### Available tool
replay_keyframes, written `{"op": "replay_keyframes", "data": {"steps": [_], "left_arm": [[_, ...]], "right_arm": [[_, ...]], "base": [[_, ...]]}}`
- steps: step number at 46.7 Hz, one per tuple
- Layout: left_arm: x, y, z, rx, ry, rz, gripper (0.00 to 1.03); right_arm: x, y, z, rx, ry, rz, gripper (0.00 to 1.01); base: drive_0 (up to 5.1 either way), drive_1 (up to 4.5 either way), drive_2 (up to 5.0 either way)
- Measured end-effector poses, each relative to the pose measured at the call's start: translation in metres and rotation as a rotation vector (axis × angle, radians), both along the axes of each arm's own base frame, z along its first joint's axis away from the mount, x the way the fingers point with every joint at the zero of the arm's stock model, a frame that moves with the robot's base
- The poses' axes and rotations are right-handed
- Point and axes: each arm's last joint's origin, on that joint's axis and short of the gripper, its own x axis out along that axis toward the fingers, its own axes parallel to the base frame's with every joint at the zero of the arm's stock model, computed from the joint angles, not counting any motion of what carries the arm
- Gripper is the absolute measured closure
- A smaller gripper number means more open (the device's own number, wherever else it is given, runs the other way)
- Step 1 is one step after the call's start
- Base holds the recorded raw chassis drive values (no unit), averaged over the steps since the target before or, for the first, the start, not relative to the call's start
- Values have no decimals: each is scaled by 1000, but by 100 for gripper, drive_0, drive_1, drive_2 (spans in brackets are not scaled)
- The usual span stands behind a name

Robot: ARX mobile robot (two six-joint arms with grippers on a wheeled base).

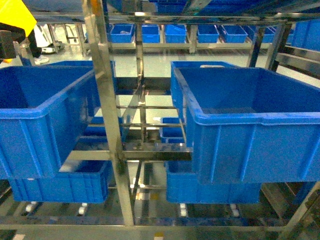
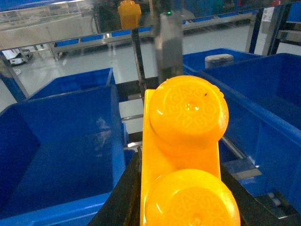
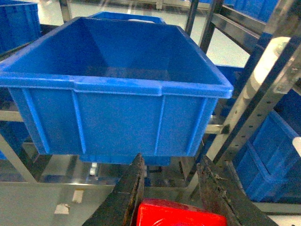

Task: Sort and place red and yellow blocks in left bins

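The left claw (image 2: 181,197) is closed on a yellow block (image 2: 186,155), which sits between its two dark fingers. The block has two round studs, one behind the other, so its long side runs straight away from the wrist, and it points forward toward the metal rack post (image 2: 168,44). In the head view only a corner of this block shows at the top left, high above the left bin (image 1: 47,112).

The relation that matters most is this: seen from the left wrist, the open left bin (image 2: 61,155) lies below the block and to its left, not directly under it. I judge that the left arm must move the block to the left and forward before it lets go, otherwise the block may fall into the gap between the bins.

The right claw (image 3: 176,188) holds a red block (image 3: 181,215) low between its fingers. Only the top edge of this block is visible, so I cannot tell its long side. It faces the right bin (image 3: 117,84), well apart from the left bins.
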Motion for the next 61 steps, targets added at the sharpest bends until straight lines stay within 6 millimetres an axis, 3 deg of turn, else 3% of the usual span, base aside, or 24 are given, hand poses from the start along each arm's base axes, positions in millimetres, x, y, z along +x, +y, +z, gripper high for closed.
{"op": "replay_keyframes", "data": {"steps": [11, 23, 53, 61], "left_arm": [[0, 0, 0, 0, -3, 2, 77], [0, 0, 1, -1, -6, 2, 77], [1, 0, 0, 0, 1, 2, 77], [1, 0, 0, 0, 1, 2, 77]], "right_arm": [[0, 0, 0, 0, -2, 1, 73], [0, 0, -1, 1, 4, 3, 73], [0, 0, 0, 1, 1, 3, 73], [5, -11, -9, 1, 37, -36, 73]], "base": [[-360, 459, -123], [-27, 371, -425], [-4, -4, -4], [0, 0, 0]]}}
